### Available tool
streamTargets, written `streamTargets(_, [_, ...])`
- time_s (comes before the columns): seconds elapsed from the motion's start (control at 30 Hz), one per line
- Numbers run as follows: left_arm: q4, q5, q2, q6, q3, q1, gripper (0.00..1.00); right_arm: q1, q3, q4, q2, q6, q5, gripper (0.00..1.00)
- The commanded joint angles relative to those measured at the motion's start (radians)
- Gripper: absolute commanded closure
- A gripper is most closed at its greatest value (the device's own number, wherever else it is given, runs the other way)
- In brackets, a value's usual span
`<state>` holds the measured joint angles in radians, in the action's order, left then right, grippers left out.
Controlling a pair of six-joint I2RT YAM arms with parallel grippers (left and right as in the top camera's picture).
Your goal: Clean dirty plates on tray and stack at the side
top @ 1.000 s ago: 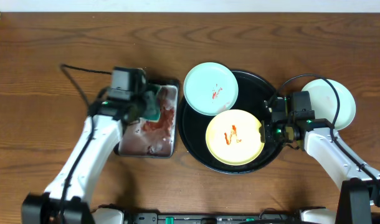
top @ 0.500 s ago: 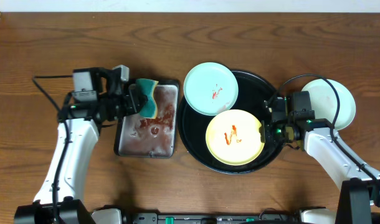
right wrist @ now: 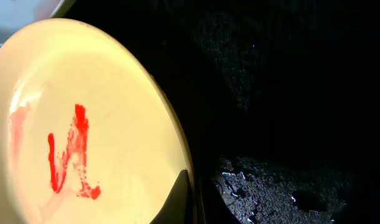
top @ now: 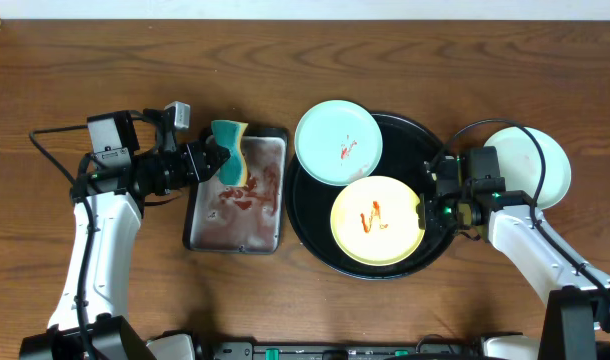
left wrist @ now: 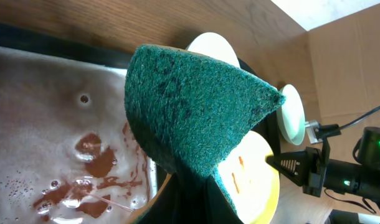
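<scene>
The black tray (top: 307, 200) carries a yellow plate (top: 377, 220) streaked with red sauce. A mint plate (top: 337, 142) with a small red smear overlaps the tray's upper-left rim. Another pale plate (top: 530, 165) lies on the table right of the tray, partly behind the right arm. My right gripper (top: 425, 213) is shut on the yellow plate's (right wrist: 84, 124) right rim, one finger (right wrist: 180, 196) lying on top of it. My left gripper (top: 210, 162) is shut on a green-and-yellow sponge (top: 228, 150) (left wrist: 190, 106) above the grey pan's top edge.
The grey metal pan (top: 260, 225) left of the tray holds reddish, foamy water (left wrist: 84, 149). A black cable (top: 55, 135) loops over the table behind my left arm. In the left wrist view the right arm (left wrist: 339, 177) shows beyond the yellow plate (left wrist: 258, 168).
My left arm has swung back to the left and raised the sponge out of the pan's water to its top edge. The right gripper and the plates have not moved.
</scene>
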<state>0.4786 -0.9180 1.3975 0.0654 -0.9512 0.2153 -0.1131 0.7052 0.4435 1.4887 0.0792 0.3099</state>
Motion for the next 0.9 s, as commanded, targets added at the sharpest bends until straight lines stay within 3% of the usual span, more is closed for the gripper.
streamTargets(0.0, [-0.002,-0.043,0.000,-0.024,0.007,0.005,0.93,-0.006,-0.002,-0.003,0.004,0.013,0.000,0.99])
streamTargets(0.67, [-0.002,-0.024,0.000,-0.032,0.012,-0.045,0.93,-0.006,-0.006,0.019,0.004,0.013,0.000,0.99])
streamTargets(0.73, [-0.001,0.084,0.000,-0.039,0.019,-0.092,0.93,-0.006,-0.018,0.018,0.004,0.013,0.000,0.99])
streamTargets(0.87, [0.006,0.468,0.000,-0.021,0.039,-0.239,0.93,-0.006,-0.058,0.011,0.004,0.013,0.000,0.99])
